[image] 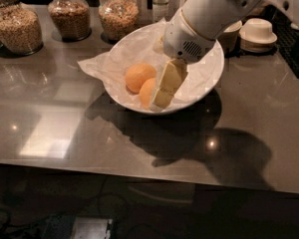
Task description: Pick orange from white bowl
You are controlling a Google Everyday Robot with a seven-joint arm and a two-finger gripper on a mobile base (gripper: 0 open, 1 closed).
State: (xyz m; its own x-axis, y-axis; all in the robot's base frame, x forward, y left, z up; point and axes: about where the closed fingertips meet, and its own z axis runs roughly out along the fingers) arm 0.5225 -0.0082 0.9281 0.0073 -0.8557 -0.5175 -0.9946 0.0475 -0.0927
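Note:
The white bowl (212,78) stands on the grey counter, lined with crumpled white paper (97,66) that spills over its left rim. Two oranges lie in it side by side. One orange (138,76) is in full view at the left. The other orange (146,93) lies nearer the front, and its right part is hidden by my gripper. My gripper (160,99) reaches down into the bowl from the upper right, and its cream-coloured tip is right against this front orange. The white arm (204,19) covers part of the bowl's back rim.
Three glass jars of grain (17,29) (70,16) (118,15) stand along the back left. Small white upturned dishes (258,31) and a dark rack (296,49) are at the back right. The counter's front edge (139,171) runs across below.

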